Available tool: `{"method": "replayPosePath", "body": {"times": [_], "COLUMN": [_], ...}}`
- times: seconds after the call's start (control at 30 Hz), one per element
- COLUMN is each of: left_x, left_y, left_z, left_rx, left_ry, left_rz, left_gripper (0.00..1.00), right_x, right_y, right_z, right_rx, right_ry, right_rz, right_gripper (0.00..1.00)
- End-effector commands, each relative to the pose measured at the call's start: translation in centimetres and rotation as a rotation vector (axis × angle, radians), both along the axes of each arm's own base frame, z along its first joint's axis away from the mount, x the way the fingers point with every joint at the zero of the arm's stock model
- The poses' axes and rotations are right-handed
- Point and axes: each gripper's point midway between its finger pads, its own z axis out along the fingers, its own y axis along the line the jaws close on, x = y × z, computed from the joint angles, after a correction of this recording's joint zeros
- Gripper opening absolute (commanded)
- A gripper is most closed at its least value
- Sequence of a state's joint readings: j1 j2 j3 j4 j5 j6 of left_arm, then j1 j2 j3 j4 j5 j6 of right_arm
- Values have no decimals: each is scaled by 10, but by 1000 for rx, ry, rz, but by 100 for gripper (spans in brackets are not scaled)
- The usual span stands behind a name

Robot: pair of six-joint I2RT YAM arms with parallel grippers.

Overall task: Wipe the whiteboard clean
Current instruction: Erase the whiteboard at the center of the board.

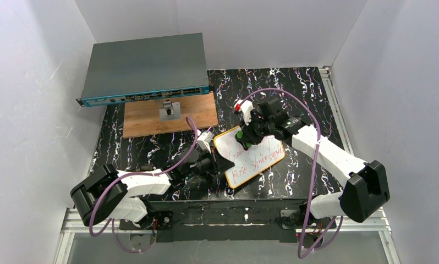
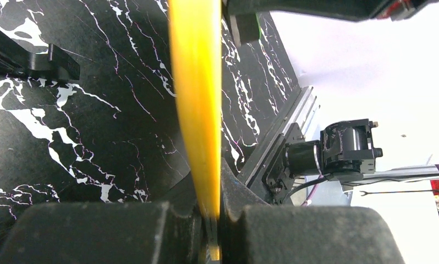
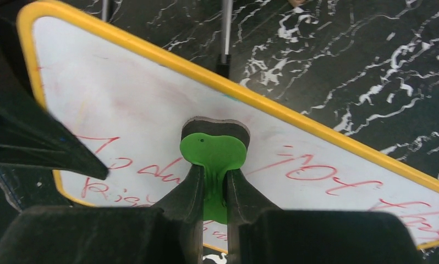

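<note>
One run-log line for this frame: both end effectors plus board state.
left end effector: shut on whiteboard rim | right end effector: shut on green eraser, resting on board | red writing: not yet erased

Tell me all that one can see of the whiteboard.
The whiteboard is a small white rectangle with an orange-yellow rim and rounded corners, held askew above the black marbled table. Red handwriting covers most of it; its far part shows only faint pink smears. The left gripper clamps its rim; the green eraser, held by the right gripper, rests on its face.
</note>
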State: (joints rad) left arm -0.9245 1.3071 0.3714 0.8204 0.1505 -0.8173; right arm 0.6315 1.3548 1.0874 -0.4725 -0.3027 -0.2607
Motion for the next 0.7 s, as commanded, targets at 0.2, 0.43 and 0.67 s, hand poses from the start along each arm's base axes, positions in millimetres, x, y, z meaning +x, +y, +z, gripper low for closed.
{"method": "replayPosePath", "body": {"times": [0.2,0.43,0.67], "left_x": [-18,-18,-19], "left_y": [-7,-8,-14], "left_z": [38,36,35], "left_rx": [-86,-89,-94], "left_ry": [-150,-152,-144], "left_rz": [-114,-119,-140], "left_gripper": [0,0,0], "right_x": [-15,-40,17], "right_y": [-19,5,11], "right_z": [-22,-2,17], "right_rx": [-7,104,113], "right_ry": [-4,56,-30], "right_rz": [144,259,-38], "right_gripper": [1,1,1]}}
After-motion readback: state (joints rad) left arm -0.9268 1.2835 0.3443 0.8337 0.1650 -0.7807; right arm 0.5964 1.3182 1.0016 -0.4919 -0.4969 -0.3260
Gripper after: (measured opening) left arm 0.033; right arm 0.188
